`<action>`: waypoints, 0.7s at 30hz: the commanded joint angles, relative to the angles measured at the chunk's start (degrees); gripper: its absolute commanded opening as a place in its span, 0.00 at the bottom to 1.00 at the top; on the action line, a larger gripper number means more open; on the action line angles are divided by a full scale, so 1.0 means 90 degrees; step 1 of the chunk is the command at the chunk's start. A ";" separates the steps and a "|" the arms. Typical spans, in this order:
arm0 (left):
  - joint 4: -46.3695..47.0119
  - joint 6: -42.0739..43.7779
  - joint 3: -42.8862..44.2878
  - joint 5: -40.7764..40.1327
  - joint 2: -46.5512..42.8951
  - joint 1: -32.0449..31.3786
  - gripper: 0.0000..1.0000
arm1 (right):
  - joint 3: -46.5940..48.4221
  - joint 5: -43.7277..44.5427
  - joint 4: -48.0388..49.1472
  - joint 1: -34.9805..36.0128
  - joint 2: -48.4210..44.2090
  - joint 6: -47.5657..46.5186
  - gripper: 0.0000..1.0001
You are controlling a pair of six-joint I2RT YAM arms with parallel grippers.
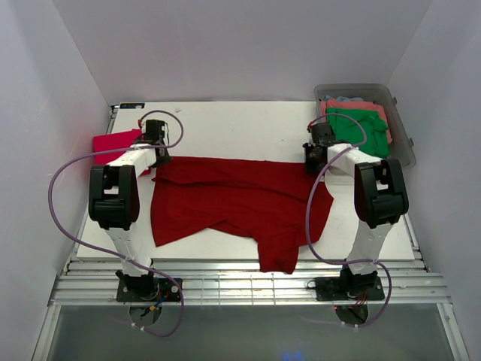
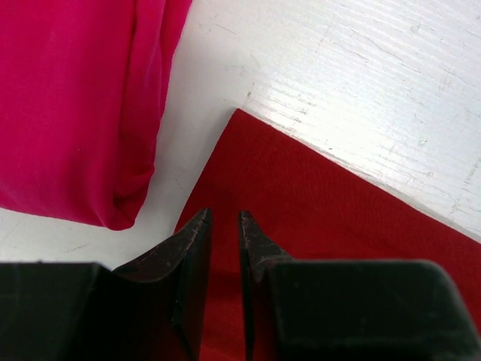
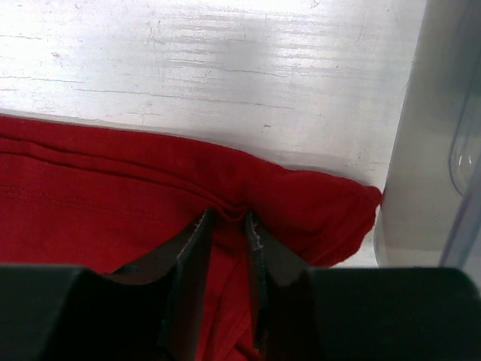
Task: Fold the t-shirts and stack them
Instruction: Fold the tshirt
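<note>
A dark red t-shirt (image 1: 240,199) lies spread across the table, one sleeve hanging toward the near edge. My left gripper (image 1: 158,156) sits at the shirt's far left corner. In the left wrist view its jaws (image 2: 225,214) are drawn narrow with dark red cloth (image 2: 323,203) between them. My right gripper (image 1: 316,161) is at the far right corner. Its jaws (image 3: 228,214) pinch a raised fold of the same shirt (image 3: 113,195). A folded pinkish-red t-shirt (image 1: 113,143) (image 2: 68,105) lies just left of the left gripper.
A clear grey tub (image 1: 403,131) (image 3: 421,150) stands at the back right, close beside the right gripper. It holds a green shirt (image 1: 361,128) and a coral one (image 1: 353,107). White walls close in the table on three sides.
</note>
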 commanded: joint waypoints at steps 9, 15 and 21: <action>0.0082 0.0040 0.0132 -0.0011 0.0050 -0.0015 0.29 | 0.0002 -0.0072 -0.0104 -0.0021 -0.0403 -0.0068 0.12; 0.0072 0.0079 0.0142 -0.0050 0.0002 -0.0006 0.29 | -0.0252 -0.0647 -0.0338 -0.0001 -0.1008 0.0029 0.11; 0.0072 0.0050 0.0132 0.0008 -0.0028 -0.0015 0.29 | -0.0671 -0.1001 -0.1002 0.0310 -0.1936 0.0312 0.11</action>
